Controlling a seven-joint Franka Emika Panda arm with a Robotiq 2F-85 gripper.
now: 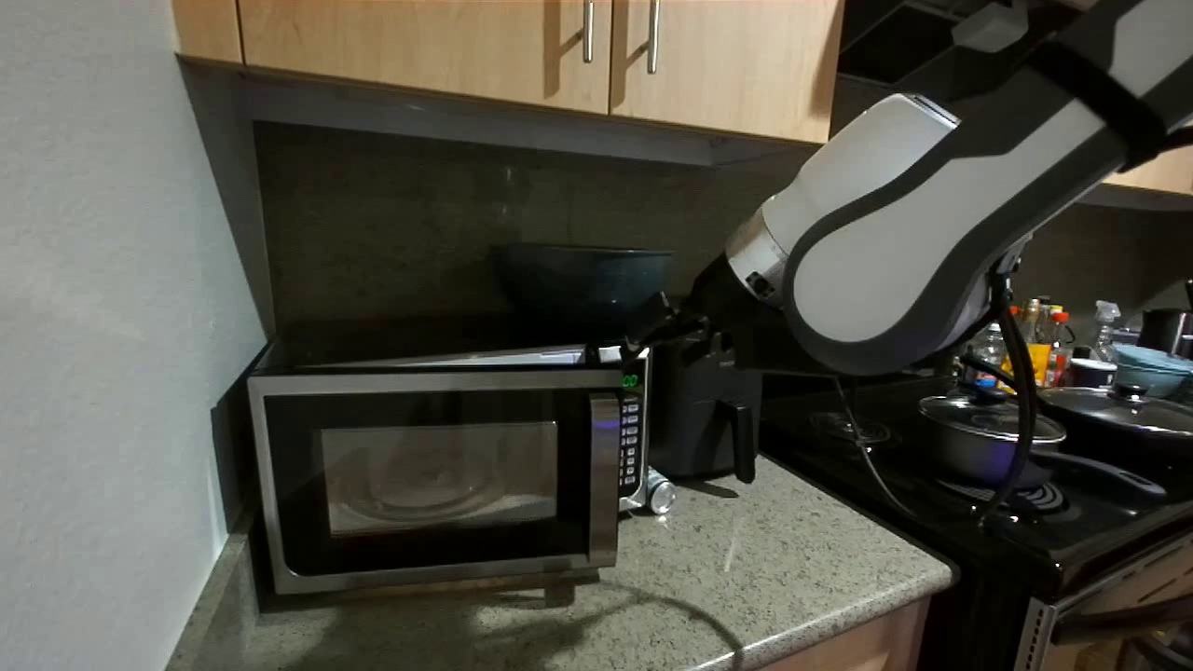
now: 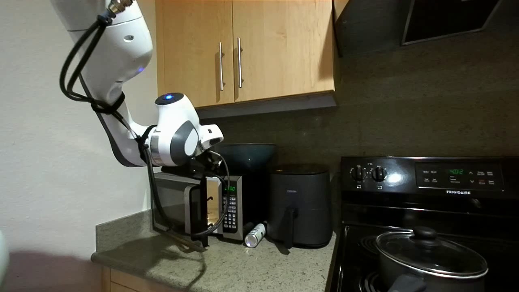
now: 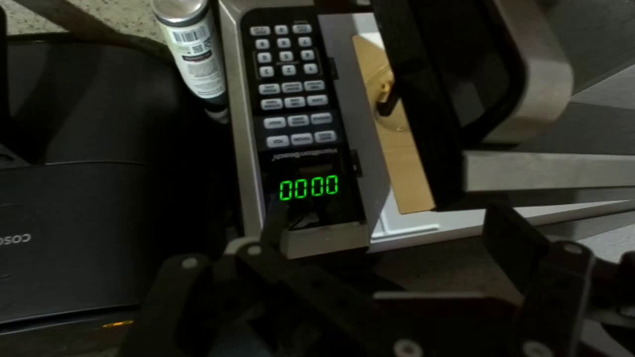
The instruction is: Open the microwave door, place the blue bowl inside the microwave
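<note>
The gripper (image 3: 387, 218) has its fingers well apart, close to the upper front of the Hamilton Beach microwave (image 3: 297, 119). Below the gripper, the microwave door (image 1: 438, 475) is ajar. Beyond the gripper, the blue bowl (image 1: 582, 284) sits upright above the microwave, base obscured. Lower than the gripper, a can (image 2: 255, 235) lies beside a Cosori air fryer (image 2: 306, 202).
</note>
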